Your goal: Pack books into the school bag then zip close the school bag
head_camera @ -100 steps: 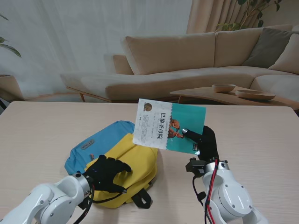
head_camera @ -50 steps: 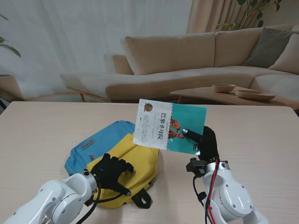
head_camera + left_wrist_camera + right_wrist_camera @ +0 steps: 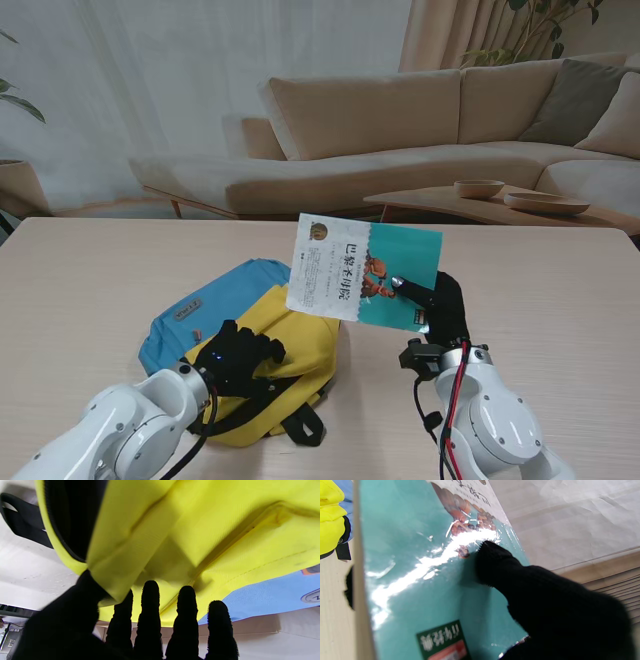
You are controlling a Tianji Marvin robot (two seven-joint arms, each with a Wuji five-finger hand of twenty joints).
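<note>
Stand view is showing the yellow and blue school bag (image 3: 255, 340) lying on the table (image 3: 90, 280) left of centre, near the edge nearest to me, with wide bare tabletop lying to its left and on the far side. The left hand (image 3: 238, 357) is closing on the bag's yellow flap: in the left wrist view the thumb is tucking under the flap's edge while the fingers (image 3: 150, 615) are closing towards its outer face, lifting it off the dark opening (image 3: 72, 512) with its black zipper edge. The right hand (image 3: 440, 310) is clasping a teal and white paperback book (image 3: 362, 272) in the air, tilted, just right of the bag and apart from it. Right wrist view is showing the thumb (image 3: 495, 562) pressing on the glossy cover (image 3: 420, 580).
</note>
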